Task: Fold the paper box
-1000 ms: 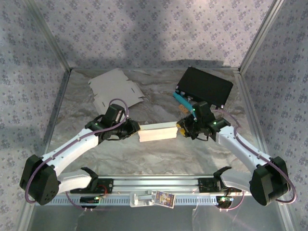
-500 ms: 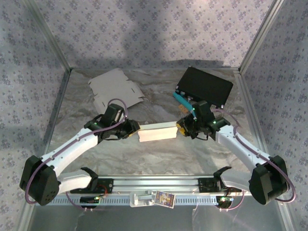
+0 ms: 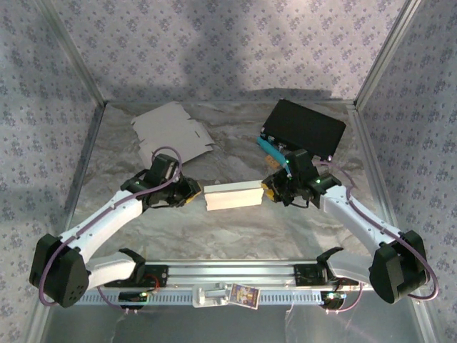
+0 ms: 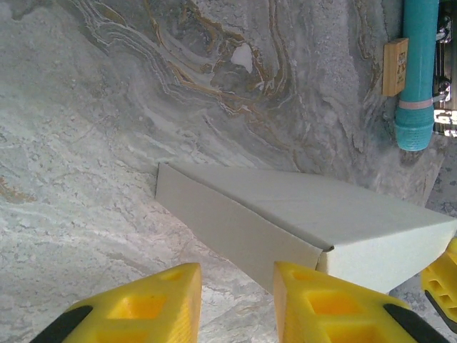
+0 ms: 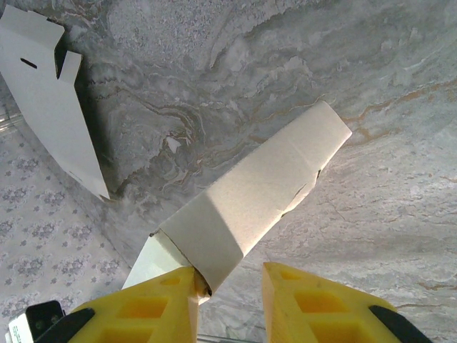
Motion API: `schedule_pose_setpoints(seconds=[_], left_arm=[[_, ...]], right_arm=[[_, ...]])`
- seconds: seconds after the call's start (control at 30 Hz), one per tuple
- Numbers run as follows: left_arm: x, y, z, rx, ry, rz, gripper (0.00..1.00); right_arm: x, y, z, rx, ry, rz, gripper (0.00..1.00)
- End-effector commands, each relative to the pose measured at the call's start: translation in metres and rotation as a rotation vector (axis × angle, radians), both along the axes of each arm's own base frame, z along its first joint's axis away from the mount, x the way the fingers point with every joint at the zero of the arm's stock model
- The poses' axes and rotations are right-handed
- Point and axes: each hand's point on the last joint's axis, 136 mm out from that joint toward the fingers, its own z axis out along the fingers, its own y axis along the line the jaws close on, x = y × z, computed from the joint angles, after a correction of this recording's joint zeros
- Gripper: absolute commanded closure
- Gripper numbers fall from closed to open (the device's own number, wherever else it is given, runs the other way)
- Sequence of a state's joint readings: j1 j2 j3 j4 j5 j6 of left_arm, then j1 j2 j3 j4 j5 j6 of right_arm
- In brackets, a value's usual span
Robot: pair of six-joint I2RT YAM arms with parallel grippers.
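paper box: the paper box [image 3: 232, 195] is closed up into a long white slab. it lies flat on the marbled table [image 3: 235, 239], midway between the two arms, with one end toward each.
left claw: the left gripper [image 4: 235, 277] has its yellow fingers parted with nothing between them. it stands just off the box's left end, not touching, pointed along the long side wall.
right claw: the right gripper [image 5: 230, 275] has its fingers spread too. the box's right end sits at the tips and leans on one finger, with bare table showing before the other. it looks like a nudge or a brace to me, not a pinch.
why a claw at each end: my guess is the right one stops the light box from skating away, while the left lines up on the side wall.
seam: the seam [image 4: 323, 249] at the near corner looks a touch stepped. in the right wrist view a flap edge along the side looks ragged, not fully home.
how far along: i'd say nearly done, with only squaring and pressing left.
kept aside: a flat cardboard blank [image 3: 171, 132] lies well apart at the back left. a black case [image 3: 305, 127] sits at the back right with a teal tool [image 3: 273, 150] beside it, all out of the arms' way.
risk: the paper is thin, so a hard push from one end could buckle or skew it.
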State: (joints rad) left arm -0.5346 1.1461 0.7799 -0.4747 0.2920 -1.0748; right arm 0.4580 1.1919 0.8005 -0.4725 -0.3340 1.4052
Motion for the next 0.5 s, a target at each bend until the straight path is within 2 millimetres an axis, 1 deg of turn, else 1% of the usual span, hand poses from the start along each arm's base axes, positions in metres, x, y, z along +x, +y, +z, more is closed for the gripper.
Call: schedule_pose_setpoints(seconds=[0.0, 0.07, 0.13, 0.37, 0.47], left_arm=[[0.002, 0.002, 0.017, -0.013, -0.026, 0.018, 0.67], [0.004, 0.001, 0.026, -0.031, -0.038, 0.037, 0.66], [0.005, -0.003, 0.03, -0.067, -0.028, 0.053, 0.66], [0.005, -0.016, 0.033, -0.127, 0.016, 0.073, 0.65], [0.002, -0.017, 0.026, -0.108, 0.04, 0.062, 0.65]], right_arm=[[-0.057, -0.044, -0.066, -0.232, 0.296, -0.037, 0.71], [-0.056, -0.042, -0.065, -0.228, 0.293, -0.037, 0.72], [-0.056, -0.042, -0.065, -0.23, 0.292, -0.036, 0.71], [-0.057, -0.041, -0.066, -0.228, 0.292, -0.036, 0.72], [-0.056, -0.041, -0.065, -0.228, 0.291, -0.037, 0.72]])
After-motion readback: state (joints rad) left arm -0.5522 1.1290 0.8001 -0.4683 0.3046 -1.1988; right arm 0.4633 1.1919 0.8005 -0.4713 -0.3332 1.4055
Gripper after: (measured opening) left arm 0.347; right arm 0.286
